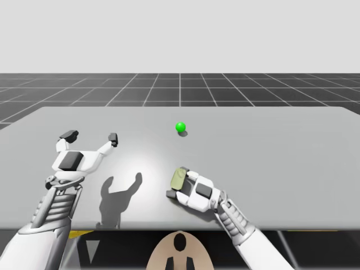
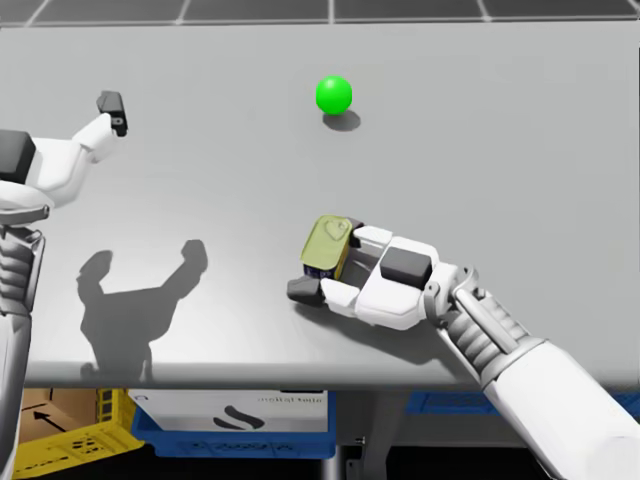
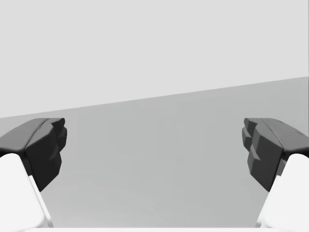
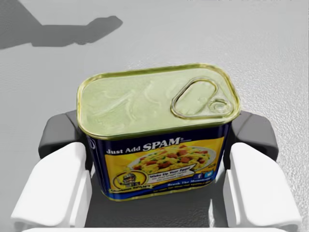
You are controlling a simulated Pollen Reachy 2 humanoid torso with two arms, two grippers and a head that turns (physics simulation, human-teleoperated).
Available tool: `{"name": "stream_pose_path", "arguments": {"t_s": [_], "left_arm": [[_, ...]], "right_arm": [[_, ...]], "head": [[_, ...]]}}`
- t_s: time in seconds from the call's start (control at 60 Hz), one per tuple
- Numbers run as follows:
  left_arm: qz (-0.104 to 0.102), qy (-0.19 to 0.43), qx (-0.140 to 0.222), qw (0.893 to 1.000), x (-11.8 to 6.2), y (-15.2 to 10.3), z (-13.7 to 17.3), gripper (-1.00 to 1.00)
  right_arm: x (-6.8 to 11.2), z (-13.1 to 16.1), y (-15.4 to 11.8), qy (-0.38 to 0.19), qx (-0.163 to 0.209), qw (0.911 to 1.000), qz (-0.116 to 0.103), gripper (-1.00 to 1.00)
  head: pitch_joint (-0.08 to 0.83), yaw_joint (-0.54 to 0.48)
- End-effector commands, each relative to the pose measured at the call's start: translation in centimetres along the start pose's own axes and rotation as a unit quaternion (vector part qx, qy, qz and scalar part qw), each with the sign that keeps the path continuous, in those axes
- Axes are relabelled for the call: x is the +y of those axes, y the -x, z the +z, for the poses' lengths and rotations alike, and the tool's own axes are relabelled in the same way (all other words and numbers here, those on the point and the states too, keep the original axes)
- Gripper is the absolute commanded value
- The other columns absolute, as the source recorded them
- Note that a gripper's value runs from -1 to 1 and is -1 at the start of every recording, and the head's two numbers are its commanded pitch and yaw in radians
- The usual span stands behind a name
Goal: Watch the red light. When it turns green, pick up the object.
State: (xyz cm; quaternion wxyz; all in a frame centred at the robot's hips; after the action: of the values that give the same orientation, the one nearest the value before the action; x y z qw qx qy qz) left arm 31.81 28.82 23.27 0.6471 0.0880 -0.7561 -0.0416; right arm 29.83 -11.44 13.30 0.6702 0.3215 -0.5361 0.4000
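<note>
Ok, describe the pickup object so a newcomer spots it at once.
On the grey table, near its front edge, lies my right gripper. Between its fingers sits a boxy can: blue-and-yellow sides, pale gold pull-tab lid, unlike the round green light farther back.

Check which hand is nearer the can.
Right. My right hand grips the can from both sides; my left hand hangs open, far off to its left.

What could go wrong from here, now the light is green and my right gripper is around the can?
1. The right gripper presses only the smooth side walls of the blue and yellow can, so the can could slip or twist in a fast lift.
2. The green light stands well beyond the can; a forward swing might knock it.
</note>
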Motion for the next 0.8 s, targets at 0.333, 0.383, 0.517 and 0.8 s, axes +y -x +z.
{"name": "stream_pose_path", "arguments": {"t_s": [0.333, 0.383, 0.517, 0.8], "left_arm": [[-0.002, 0.001, 0.002, 1.0, -0.3, 0.2, 0.0, -1.0], [-0.002, 0.001, 0.002, 1.0, -0.3, 0.2, 0.1, -1.0], [-0.003, 0.003, 0.003, 1.0, -0.5, 0.2, 0.1, -1.0], [-0.003, 0.003, 0.003, 1.0, -0.5, 0.2, 0.0, -1.0]], "right_arm": [[0.7, 0.3, -0.6, -0.005, -0.022, 0.9997, 0.001, 1.0], [0.9, 0.7, -1.5, -0.004, -0.032, 0.9995, 0.004, 1.0], [1.5, 2.8, -6.8, 0.004, -0.082, 0.9965, -0.016, 1.0], [1.1, 7.2, -17.1, 0.052, -0.186, 0.9811, 0.019, 1.0]], "head": [[0.378, 0.02], [0.358, 0.02], [0.344, 0.02], [0.351, 0.02]]}}
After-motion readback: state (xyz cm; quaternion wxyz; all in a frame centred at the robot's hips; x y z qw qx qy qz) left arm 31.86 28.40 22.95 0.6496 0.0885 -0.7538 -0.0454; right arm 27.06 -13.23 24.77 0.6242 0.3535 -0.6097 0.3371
